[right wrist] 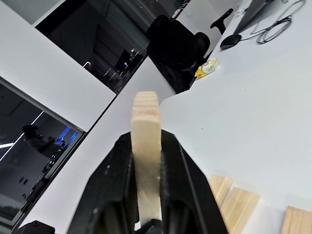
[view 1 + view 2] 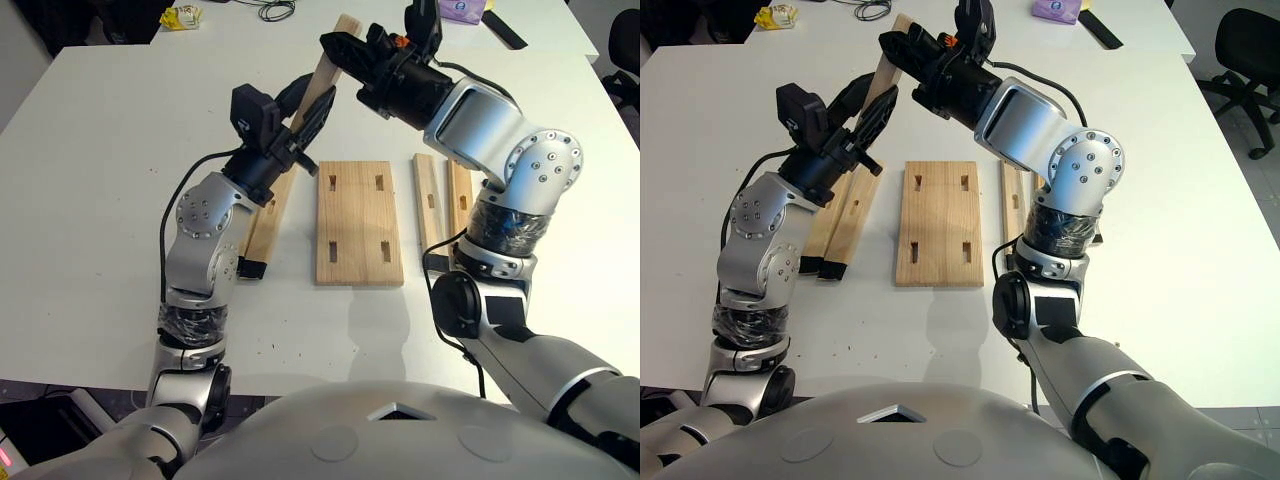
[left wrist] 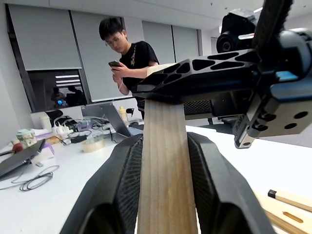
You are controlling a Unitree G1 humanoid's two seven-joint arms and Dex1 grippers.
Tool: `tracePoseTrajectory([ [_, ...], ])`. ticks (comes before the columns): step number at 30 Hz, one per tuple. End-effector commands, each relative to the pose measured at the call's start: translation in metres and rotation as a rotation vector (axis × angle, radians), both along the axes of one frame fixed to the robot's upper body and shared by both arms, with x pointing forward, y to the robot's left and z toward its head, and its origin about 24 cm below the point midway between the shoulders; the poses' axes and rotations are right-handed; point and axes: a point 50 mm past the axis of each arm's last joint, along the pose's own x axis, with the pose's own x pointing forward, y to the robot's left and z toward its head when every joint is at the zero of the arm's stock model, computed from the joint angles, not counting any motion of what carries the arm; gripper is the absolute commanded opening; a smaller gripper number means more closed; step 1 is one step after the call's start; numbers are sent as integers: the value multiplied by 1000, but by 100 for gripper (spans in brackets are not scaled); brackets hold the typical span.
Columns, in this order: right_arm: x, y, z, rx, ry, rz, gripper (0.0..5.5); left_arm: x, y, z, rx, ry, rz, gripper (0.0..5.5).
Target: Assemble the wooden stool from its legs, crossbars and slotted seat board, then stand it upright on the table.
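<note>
White table (image 2: pixel 100 150) w/ slotted seat board (image 2: pixel 358 222) flat at centre; left gripper (image 2: pixel 312 102) & right gripper (image 2: pixel 338 50) both clamped on one wooden crossbar (image 2: pixel 327 75) raised behind it, so best to square its end to a slot before lowering.

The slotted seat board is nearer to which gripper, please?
Left. The left gripper hangs beyond the seat board, off its left corner; the right gripper grips the same wooden bar higher, farther back.

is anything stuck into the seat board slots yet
No, the seat board lies flat on the table with all four slots empty.
</note>
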Motion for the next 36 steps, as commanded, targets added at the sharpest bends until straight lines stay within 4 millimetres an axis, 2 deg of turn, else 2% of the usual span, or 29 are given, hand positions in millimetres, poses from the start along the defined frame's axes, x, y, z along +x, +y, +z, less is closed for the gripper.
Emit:
tracePoseTrajectory([
  [1, -8, 11, -3, 68, 15, 45, 42, 1, 5, -4, -7, 83, -14, 205],
  [7, -15, 9, 7, -31, -167, 23, 42, 0, 11, -14, 36, 137, 21, 292],
  [11, -14, 6, 11, -112, -309, -58, 42, -12, 11, -26, 66, 188, -53, 294],
  [15, -13, 6, 5, -224, -431, -133, 42, -24, 9, -37, 94, 240, -124, 294],
  [19, -9, -1, -4, -321, -493, -204, 42, -22, 24, -48, 140, 278, -55, 294],
  [23, 1, -29, -16, -510, -545, -339, 42, -17, 54, -62, 166, 328, 99, 294],
  [25, 7, -50, -27, -675, -570, -424, 42, -20, 64, -68, 162, 345, 157, 294],
  [28, 13, -82, -41, -834, -533, -549, 42, -22, 65, -68, 118, 340, 195, 294],
  [30, 12, -99, -48, -862, -458, -603, 42, -21, 64, -65, 69, 329, 220, 294],
  [33, 7, -118, -57, -874, -341, -602, 42, -23, 63, -60, -20, 316, 265, 294],
  [36, 4, -136, -56, -875, -228, -576, 42, -28, 66, -59, -91, 310, 332, 294],
])
